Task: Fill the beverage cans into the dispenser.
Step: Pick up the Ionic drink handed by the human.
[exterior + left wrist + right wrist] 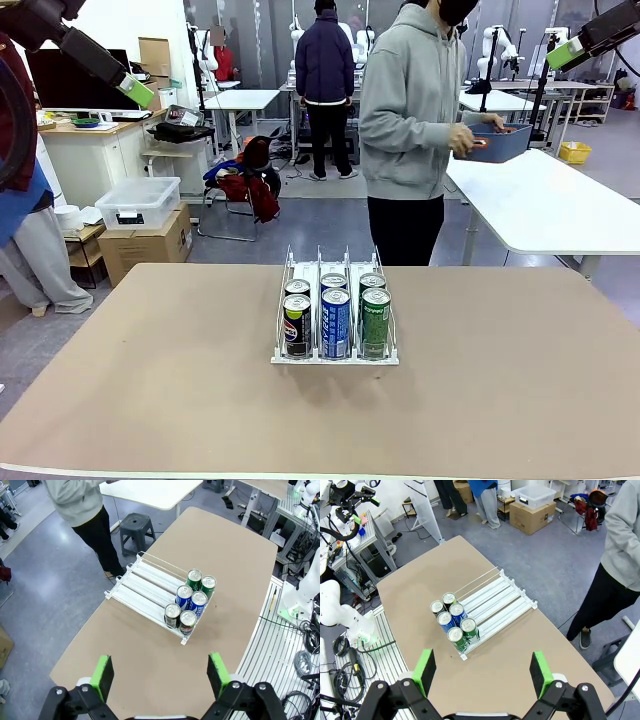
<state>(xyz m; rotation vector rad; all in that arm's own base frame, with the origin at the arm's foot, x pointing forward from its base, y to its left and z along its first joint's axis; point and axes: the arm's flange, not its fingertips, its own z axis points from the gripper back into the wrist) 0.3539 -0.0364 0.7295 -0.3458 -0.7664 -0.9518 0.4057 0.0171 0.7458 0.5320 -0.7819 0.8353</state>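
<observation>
Six beverage cans stand in the dispenser (335, 358) at the table's middle, two per lane: black Pepsi cans (297, 325) on the left, blue ones (336, 323) in the centre, green ones (376, 322) on the right. The lanes behind them are bare. High above the table, my left gripper (159, 675) is open, and its wrist view looks down on the dispenser (145, 587) and the cans (190, 605). My right gripper (482, 672) is also open and high, off to the right of the dispenser (500, 602) and the cans (452, 620). Neither holds anything.
A person (415, 120) stands at the far side, turned away, with hands on a blue tub (503, 145) on a white table (550, 200) to the right. A grey stool (136, 525) stands near that table. Boxes (137, 203) sit on the floor at the far left.
</observation>
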